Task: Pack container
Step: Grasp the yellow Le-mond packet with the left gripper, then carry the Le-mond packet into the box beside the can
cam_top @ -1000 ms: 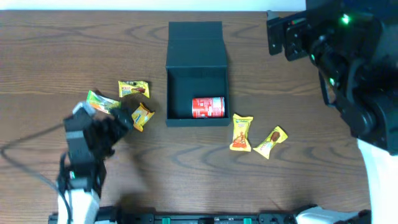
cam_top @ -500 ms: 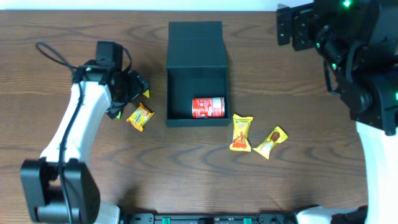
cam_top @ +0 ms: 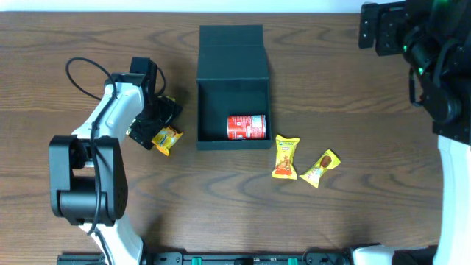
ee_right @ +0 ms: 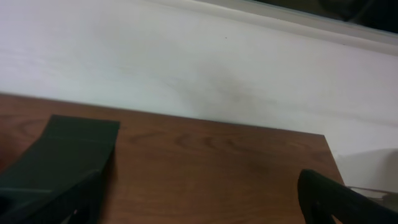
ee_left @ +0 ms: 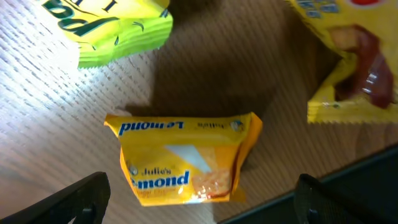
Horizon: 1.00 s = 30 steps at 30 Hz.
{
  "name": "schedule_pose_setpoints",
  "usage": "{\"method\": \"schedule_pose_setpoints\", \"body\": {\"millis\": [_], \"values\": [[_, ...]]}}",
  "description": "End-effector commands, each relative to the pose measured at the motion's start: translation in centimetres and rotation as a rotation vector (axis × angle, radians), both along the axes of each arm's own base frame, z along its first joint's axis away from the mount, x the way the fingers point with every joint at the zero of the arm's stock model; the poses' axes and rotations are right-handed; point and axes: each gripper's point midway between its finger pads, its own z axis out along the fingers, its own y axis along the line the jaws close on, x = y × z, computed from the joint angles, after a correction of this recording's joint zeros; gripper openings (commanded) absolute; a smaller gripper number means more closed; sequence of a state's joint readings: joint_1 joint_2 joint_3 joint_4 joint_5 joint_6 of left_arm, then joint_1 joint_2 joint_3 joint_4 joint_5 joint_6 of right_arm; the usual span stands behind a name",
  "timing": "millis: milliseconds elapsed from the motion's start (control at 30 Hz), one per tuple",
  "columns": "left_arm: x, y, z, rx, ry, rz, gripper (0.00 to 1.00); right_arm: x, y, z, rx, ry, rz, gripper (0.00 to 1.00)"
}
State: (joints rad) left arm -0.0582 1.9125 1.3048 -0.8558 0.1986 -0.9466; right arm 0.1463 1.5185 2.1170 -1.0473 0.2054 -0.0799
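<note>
Since half a second ago your left gripper has come down and now hangs directly over the Le-mond packet. A second ago that arm was already reaching over the packets at the left. The packet itself has not shifted. In the left wrist view the jaws stand wide apart with nothing between them. The packet lies flat on the worktop in the gap, so you look lined up for a grasp, though nothing is held yet.

A green packet and a brown-print packet lie just beside it on the far side. Keep the fingers clear of them as you descend.

The container sits mid-width toward the far edge, just right of your left gripper. Its flap lid is thrown open toward the far edge, and a red can lies on its side inside against the near wall. The rest of the floor is free, so I judge there is room for the packet.

Your right gripper has drawn back to the far-right corner, fingers spread and empty. An upright yellow packet and a tilted yellow packet wait untouched near the container's near-right corner.
</note>
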Motion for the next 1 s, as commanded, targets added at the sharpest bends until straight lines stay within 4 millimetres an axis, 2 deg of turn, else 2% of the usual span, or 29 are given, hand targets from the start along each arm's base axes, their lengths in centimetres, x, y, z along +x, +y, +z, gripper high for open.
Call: {"method": "schedule_pose_setpoints", "body": {"millis": [0,333,433,533,600,667,967], "values": [[0.2,0.3,-0.3,0.022,0.006,0.007,0.96,0.4,-0.7,-0.4,0.015,0.011,-0.022,0.99],[-0.5,0.2,-2.2,0.018,0.066,-0.038,0.96,1.2,-0.7,-1.3,0.009,0.034,-0.024,0.99],[-0.6,0.3,-2.5,0.022,0.070,-0.052,1.00,1.2,-0.7,-1.3,0.009,0.034,-0.024,0.99],[-0.6,0.4,-2.7,0.029,0.074,-0.056,0.90,1.2,-0.7,-1.3,0.009,0.034,-0.024,0.99],[-0.7,0.4,-2.9,0.028,0.079,-0.055,0.77,1.2,-0.7,-1.3,0.009,0.034,-0.024,0.99],[-0.7,0.4,-3.0,0.029,0.081,-0.057,0.70,1.3,-0.7,-1.3,0.009,0.034,-0.024,0.99],[-0.6,0.4,-2.9,0.029,0.077,-0.074,0.58,1.3,-0.7,-1.3,0.009,0.033,-0.024,0.99]]}}
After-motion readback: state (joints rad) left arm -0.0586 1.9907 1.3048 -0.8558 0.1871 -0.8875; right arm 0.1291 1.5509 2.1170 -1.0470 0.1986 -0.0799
